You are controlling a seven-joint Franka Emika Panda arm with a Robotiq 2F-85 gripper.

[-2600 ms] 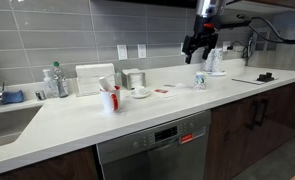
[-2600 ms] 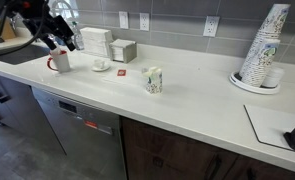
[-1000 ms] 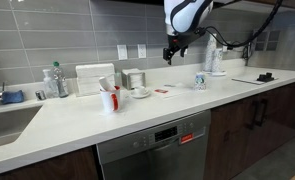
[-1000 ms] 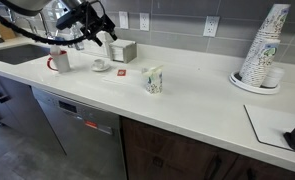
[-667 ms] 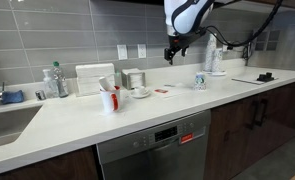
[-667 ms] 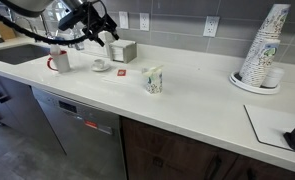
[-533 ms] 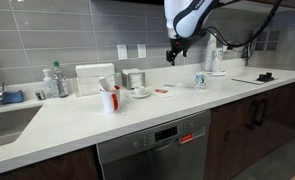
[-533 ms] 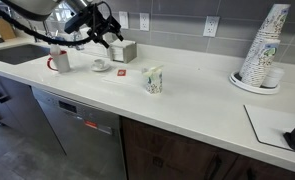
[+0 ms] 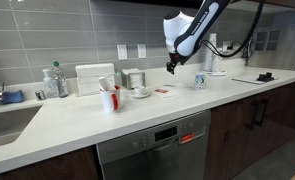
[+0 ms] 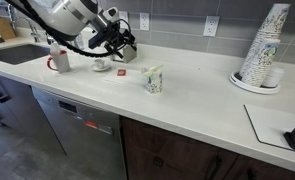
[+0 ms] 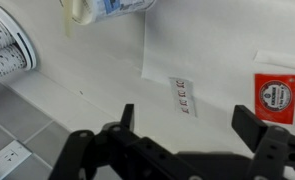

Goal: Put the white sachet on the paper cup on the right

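The white sachet (image 11: pixel 183 95), a narrow flat strip with small print, lies on the white counter right in front of my gripper (image 11: pixel 187 125) in the wrist view. The gripper is open and empty, with one finger on each side of the sachet and above it. The paper cup with teal print (image 11: pixel 112 8) stands beyond the sachet, and it shows in both exterior views (image 9: pixel 199 80) (image 10: pixel 153 79). In both exterior views my gripper (image 9: pixel 171 68) (image 10: pixel 127 50) hangs low over the counter, beside the cup. The sachet is too small to make out there.
A flat red packet (image 11: pixel 277 92) (image 10: pixel 120 72) lies close to the sachet. A white cup with red marks and sticks (image 9: pixel 109 98), a saucer (image 10: pixel 100 66) and a napkin box (image 9: pixel 94 78) stand nearby. A tall stack of paper cups (image 10: pixel 262 50) is farther along, and a sink (image 9: pixel 7 120) lies at the other end.
My gripper has come down and closer to the back wall, towards the counter between the red packet and the paper cup. Its jaws stay open. Nothing on the counter has moved.
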